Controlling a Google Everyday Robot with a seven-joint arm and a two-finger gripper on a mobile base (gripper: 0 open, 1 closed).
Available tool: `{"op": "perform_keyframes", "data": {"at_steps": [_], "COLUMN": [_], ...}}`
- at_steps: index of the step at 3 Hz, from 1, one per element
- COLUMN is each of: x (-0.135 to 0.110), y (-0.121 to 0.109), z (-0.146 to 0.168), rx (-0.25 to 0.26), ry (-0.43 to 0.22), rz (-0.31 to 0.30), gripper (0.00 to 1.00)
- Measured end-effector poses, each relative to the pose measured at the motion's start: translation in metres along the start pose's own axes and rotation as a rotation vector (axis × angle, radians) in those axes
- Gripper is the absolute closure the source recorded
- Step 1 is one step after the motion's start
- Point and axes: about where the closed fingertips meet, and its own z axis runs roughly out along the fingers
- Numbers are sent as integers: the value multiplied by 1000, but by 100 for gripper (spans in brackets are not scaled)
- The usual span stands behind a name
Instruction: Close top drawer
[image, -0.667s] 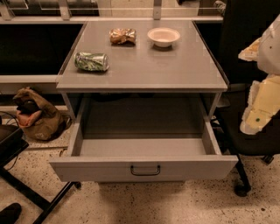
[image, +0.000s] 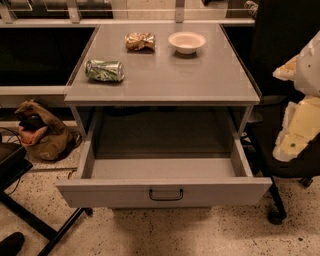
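The top drawer (image: 162, 192) is pulled far out of the grey cabinet. Its flat grey front panel faces me with a small dark loop handle (image: 166, 194) at centre. The inside of the drawer (image: 162, 167) looks bare. My gripper (image: 292, 142) hangs at the right edge of the view, pale yellow and white. It is higher than the drawer's right side wall, apart from it and to its right, and it touches nothing.
On the cabinet top (image: 200, 75) lie a crushed green can (image: 104, 70), a brown snack bag (image: 140, 41) and a white bowl (image: 186, 42). A brown bag (image: 40, 135) sits on the floor at left. A black chair (image: 285, 60) stands at right, and a dark stand leg (image: 35, 220) at lower left.
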Motion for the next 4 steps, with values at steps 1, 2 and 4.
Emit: {"op": "perform_keyframes", "data": {"at_steps": [1, 2, 4], "x": [23, 50, 50], "y": [15, 44, 49], "z": [26, 70, 77], "rx": [-33, -127, -143], "ry": [-20, -23, -30], "rz": [63, 122, 123], "gripper": [0, 0, 0]}}
